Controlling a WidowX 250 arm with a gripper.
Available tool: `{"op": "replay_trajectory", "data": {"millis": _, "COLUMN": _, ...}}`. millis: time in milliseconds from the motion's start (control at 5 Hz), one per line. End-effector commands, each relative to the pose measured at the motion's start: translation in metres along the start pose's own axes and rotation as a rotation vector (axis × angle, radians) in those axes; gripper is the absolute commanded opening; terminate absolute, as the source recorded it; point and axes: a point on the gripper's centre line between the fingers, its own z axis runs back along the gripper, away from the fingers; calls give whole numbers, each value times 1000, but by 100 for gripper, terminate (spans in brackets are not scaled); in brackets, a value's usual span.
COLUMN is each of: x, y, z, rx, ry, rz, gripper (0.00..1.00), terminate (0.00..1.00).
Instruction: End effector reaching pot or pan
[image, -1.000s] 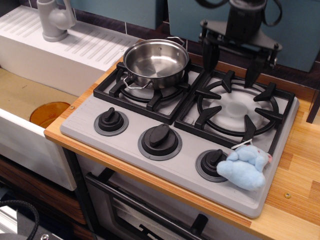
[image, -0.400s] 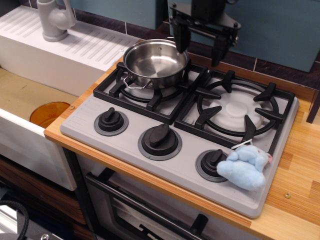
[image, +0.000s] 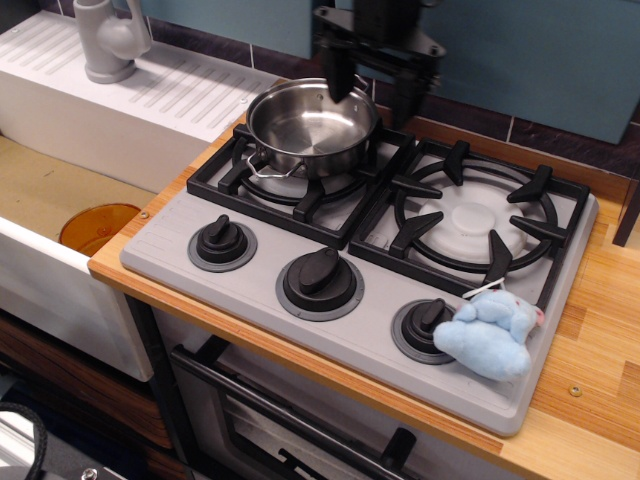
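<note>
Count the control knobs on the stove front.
3: left knob below the pot, middle knob at centre, right knob partly covered by the blue plush toy. None appear hidden.

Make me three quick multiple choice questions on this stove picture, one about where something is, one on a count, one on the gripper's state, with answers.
1. Where is the pot?
A. back-left burner
B. right burner
C. sink

2. How many knobs are on the stove?
A. two
B. three
C. five

3. How is the gripper?
A. shut on the plush toy
B. open, above the pot's far rim
C. resting on a knob

Answers: 1 A, the pot sits on the left grate. 2 B, three black knobs line the front. 3 B, its fingers hang apart, holding nothing; the blue plush toy lies at front right.
</note>
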Motion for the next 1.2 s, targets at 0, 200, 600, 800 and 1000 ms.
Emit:
{"op": "replay_trajectory", "data": {"millis": 0, "x": -9, "y": 0, "z": 15, "rx": 26, "ry": -62, "rz": 11, "gripper": 100, "terminate": 0}}
{"op": "replay_trajectory", "data": {"millis": 200, "x": -12, "y": -8, "z": 13, "rx": 9, "ry": -53, "rz": 43, "gripper": 100, "terminate": 0}}
{"op": "replay_trajectory", "data": {"millis": 600, "x": -13, "y": -24, "z": 2, "rx": 10, "ry": -72, "rz": 75, "gripper": 100, "terminate": 0}}
{"op": "replay_trajectory", "data": {"millis": 800, "x": -12, "y": -27, "z": 4, "rx": 13, "ry": -67, "rz": 84, "gripper": 100, "terminate": 0}}
{"op": "replay_trajectory", "data": {"millis": 1000, "x": -12, "y": -27, "z": 4, "rx": 13, "ry": -67, "rz": 84, "gripper": 100, "terminate": 0}}
